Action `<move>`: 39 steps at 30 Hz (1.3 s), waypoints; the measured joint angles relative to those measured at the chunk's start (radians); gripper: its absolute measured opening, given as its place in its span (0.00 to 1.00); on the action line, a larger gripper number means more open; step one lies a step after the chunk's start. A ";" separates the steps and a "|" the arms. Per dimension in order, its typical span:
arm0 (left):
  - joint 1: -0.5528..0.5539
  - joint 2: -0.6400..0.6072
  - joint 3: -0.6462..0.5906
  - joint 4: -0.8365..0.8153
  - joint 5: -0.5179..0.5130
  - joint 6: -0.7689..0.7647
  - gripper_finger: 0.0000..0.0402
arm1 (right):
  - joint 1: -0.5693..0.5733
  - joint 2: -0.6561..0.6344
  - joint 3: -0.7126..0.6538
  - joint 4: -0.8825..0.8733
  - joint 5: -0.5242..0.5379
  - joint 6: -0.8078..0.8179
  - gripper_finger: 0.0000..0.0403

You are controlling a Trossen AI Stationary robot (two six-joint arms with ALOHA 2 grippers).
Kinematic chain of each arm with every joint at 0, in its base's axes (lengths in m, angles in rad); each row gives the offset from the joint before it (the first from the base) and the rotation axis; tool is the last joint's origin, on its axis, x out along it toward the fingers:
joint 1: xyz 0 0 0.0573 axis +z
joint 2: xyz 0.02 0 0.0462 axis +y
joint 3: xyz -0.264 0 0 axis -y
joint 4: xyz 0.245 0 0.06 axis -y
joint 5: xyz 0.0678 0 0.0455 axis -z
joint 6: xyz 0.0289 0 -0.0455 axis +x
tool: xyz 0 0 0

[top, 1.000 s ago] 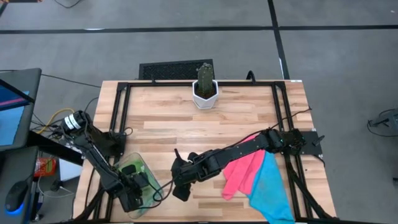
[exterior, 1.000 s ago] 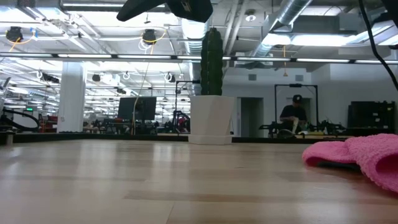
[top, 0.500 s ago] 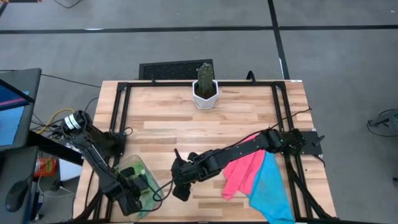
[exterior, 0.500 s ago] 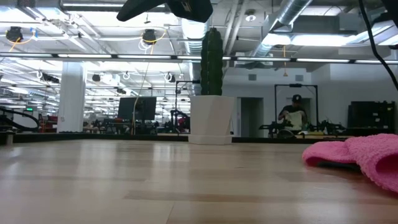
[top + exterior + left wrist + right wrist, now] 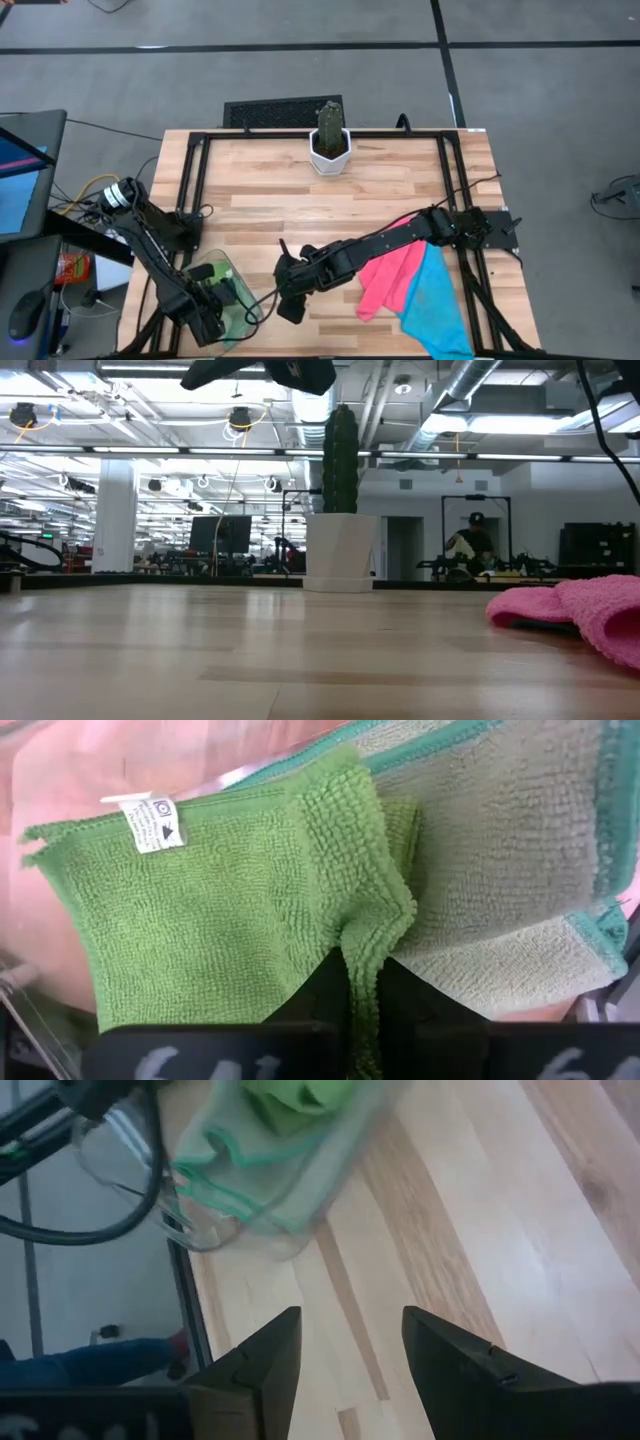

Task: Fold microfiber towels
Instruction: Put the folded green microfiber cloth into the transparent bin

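Note:
A clear plastic bin (image 5: 243, 322) stands at the table's near left corner with green microfiber towels in it. My left gripper (image 5: 365, 985) points down into the bin and is shut on the bright green towel (image 5: 220, 910), which lies on a paler green towel (image 5: 500, 850) with teal edging. My right gripper (image 5: 288, 305) hangs open over bare wood just right of the bin (image 5: 190, 1230). A hot pink towel (image 5: 392, 275) and a sky blue towel (image 5: 437, 305) lie crumpled at the near right, under my right arm. My left gripper pinches a raised fold of the bright green towel (image 5: 375, 935) between its two fingers, near one edge of the cloth. The fingers come from above, pointing down. The fold is drawn up into a ridge, and the rest of the towel lies spread on the paler towel in the bin.
A white pot with a cactus (image 5: 329, 150) stands at the middle of the far edge. Black frame rails (image 5: 195, 180) run along the table's sides. Bare wood lies between the pot and the grippers. A person (image 5: 470, 545) shows in the room beyond the table.
My left gripper has risen a little over the bin, and its hand has tipped slightly. My right arm and the pink and blue towels have kept still.

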State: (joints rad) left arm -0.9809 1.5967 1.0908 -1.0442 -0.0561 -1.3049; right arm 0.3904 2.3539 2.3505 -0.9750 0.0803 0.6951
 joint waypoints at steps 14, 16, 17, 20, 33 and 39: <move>0.043 -0.002 0.000 0.075 -0.097 -0.025 0.02 | 0.004 0.040 -0.001 0.314 -0.081 -0.281 0.32; 0.042 -0.013 0.000 0.071 -0.091 -0.058 0.02 | 0.007 0.053 -0.005 0.333 -0.104 -0.281 0.23; 0.042 -0.019 0.000 0.072 -0.091 -0.080 0.02 | 0.008 0.065 -0.005 0.373 -0.106 -0.280 0.18; 0.037 -0.043 0.000 0.071 -0.104 -0.126 0.02 | 0.015 0.072 -0.008 0.404 -0.114 -0.289 0.05; 0.032 -0.090 0.000 0.103 -0.189 -0.235 0.02 | 0.034 0.081 -0.007 0.489 -0.108 -0.307 0.10; 0.017 -0.090 0.000 0.110 -0.223 -0.280 0.02 | 0.035 0.094 -0.008 0.557 -0.107 -0.329 0.04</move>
State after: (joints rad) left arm -0.9636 1.5063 1.0904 -0.9341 -0.2788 -1.5853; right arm 0.4252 2.4477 2.3428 -0.4185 -0.0264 0.3660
